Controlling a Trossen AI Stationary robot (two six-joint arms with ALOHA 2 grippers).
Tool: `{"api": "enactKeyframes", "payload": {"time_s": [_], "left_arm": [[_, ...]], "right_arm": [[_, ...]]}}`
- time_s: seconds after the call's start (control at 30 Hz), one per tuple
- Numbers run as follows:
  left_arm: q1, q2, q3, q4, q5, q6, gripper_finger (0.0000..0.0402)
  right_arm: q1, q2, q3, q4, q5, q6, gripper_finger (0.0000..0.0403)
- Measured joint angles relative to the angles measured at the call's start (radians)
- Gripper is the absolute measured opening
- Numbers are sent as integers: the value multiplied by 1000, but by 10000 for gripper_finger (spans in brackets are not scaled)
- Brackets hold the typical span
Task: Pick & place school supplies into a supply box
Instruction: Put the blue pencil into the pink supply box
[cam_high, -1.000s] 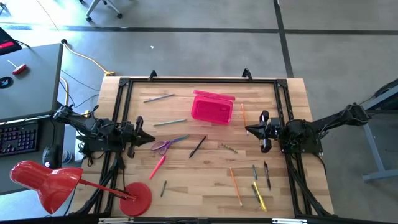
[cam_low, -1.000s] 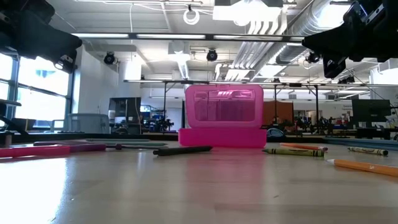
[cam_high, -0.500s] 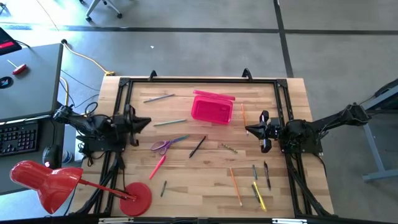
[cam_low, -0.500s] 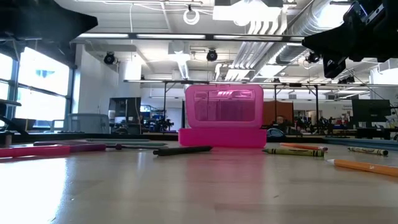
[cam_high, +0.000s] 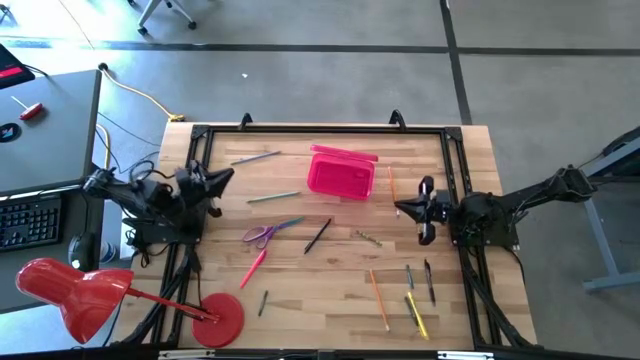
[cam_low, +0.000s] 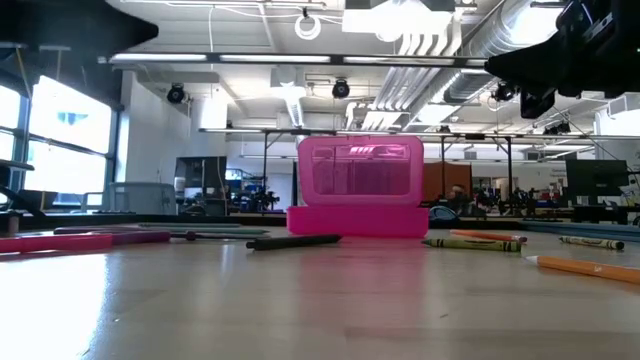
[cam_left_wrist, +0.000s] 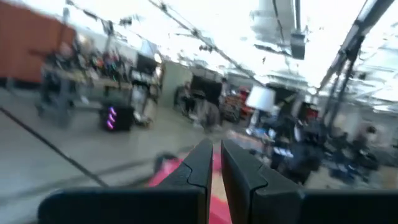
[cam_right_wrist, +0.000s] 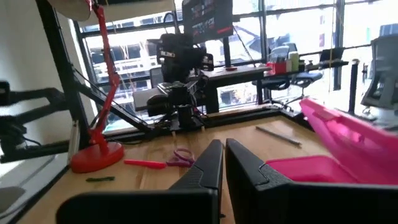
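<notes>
The pink supply box (cam_high: 341, 173) stands open on the far middle of the table, its lid upright in the low view (cam_low: 355, 170). Pens and pencils lie scattered on the wood: purple-handled scissors (cam_high: 262, 235), a pink pen (cam_high: 253, 268), a black pen (cam_high: 317, 236), a green pencil (cam_high: 274, 197), a grey pencil (cam_high: 256, 157), and a cluster (cam_high: 410, 295) at the near right. My left gripper (cam_high: 229, 177) is slightly open and empty, raised over the table's left side. My right gripper (cam_high: 399, 210) is shut and empty, above the table right of the box.
A red desk lamp (cam_high: 85, 295) reaches in at the near left, its round base (cam_high: 222, 318) on the table's near edge. A black frame (cam_high: 320, 128) runs along the table's edges. A grey desk with a keyboard (cam_high: 30, 220) stands left of the table.
My left gripper has drawn back toward the table's far-left, away from the scissors, rising and turning its fingers toward the far right. The right arm has kept still, and nothing on the table has moved.
</notes>
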Motion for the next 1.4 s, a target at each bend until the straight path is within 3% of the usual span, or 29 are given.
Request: {"api": "enactKeyframes", "payload": {"time_s": [0.17, 0.27, 0.5, 0.67, 0.73, 0.83, 1.07, 1.27, 1.4], "left_arm": [[80, 96, 162, -164, -10, 107, 67], [147, 174, 251, -235, 20, 104, 67], [381, 375, 396, -338, 227, 133, 67], [613, 515, 489, -331, 588, 139, 67], [718, 575, 548, -330, 660, 150, 67], [891, 663, 627, -385, 739, 151, 67], [1273, 867, 635, -442, 1193, 102, 67], [1433, 1086, 584, -393, 1513, 174, 67], [1435, 1242, 514, -194, 1690, 165, 67]], "right_arm": [[0, 0, 0, 86, 86, -225, 0], [0, 0, 0, 124, 96, -268, 0], [0, 0, 0, 175, 87, -372, 0], [-13, 0, 0, 213, 87, -567, 0], [-24, 0, 0, 249, 87, -620, 0], [-41, 0, 0, 271, 86, -637, 0], [-79, 1, 0, 264, 87, -648, 0], [-100, 1, 0, 218, 94, -637, 0], [-100, 1, 0, 164, 94, -636, 0]]}}
